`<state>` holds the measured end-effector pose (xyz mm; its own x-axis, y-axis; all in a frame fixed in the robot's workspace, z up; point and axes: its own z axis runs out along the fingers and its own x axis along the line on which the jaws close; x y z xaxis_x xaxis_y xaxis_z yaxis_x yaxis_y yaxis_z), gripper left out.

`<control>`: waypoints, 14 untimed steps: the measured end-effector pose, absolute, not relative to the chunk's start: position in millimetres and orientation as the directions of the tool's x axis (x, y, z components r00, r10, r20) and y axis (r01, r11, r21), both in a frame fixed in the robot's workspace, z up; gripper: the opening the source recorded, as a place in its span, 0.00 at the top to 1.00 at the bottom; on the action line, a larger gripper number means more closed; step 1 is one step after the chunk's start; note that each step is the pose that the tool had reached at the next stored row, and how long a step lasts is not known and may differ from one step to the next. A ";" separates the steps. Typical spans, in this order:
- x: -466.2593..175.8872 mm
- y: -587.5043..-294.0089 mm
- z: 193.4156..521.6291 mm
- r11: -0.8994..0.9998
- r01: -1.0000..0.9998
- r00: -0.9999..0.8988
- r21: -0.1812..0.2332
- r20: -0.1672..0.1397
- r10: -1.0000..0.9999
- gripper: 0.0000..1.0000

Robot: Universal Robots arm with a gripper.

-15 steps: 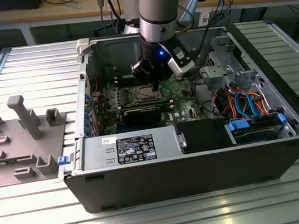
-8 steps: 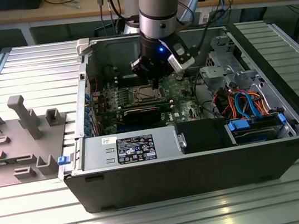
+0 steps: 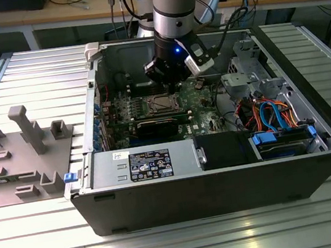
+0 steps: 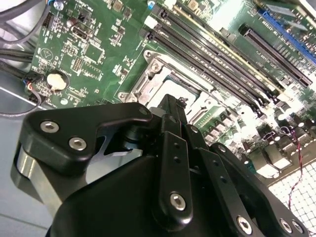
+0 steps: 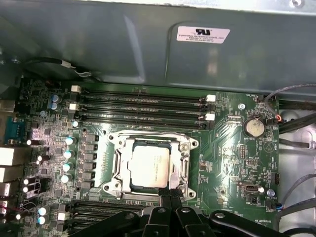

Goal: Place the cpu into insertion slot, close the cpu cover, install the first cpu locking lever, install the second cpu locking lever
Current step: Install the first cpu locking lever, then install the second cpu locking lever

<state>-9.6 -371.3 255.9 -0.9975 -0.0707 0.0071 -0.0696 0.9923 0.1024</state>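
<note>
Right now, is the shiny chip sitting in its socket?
Yes, the first wrist view shows the chip lying flat in the socket, with the silver cover framing it.

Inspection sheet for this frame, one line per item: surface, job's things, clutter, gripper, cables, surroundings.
Surface: ribbed metal table carrying an open computer case with a green motherboard inside.
Job's things: cpu lies flat in the insertion slot; cpu cover lies down around it.
Clutter: grey fixture block on the table at the exterior view's left.
Gripper: gripper sits at the socket's edge, fingertips together.
Cables: blue and orange cables inside the case at the exterior view's right.
Surroundings: wooden bench behind, with loose wires on it.
</note>
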 end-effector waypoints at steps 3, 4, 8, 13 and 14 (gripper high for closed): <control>-9.6 -371.2 256.0 0.992 -0.069 -0.997 0.103 0.007 -0.071 0.89; -9.6 -371.2 256.0 0.992 -0.069 -0.997 0.103 0.007 -0.071 0.89; -9.6 -371.2 256.1 0.992 -0.069 -0.997 0.103 0.007 -0.071 0.89; -9.7 -372.1 256.1 0.992 -0.069 -0.997 0.103 0.007 -0.071 0.89; -9.6 -372.8 256.2 0.992 -0.070 -0.997 0.103 0.007 -0.071 0.89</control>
<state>-9.6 -372.8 256.2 -0.9975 -0.0706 0.0069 -0.0695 0.9923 0.1028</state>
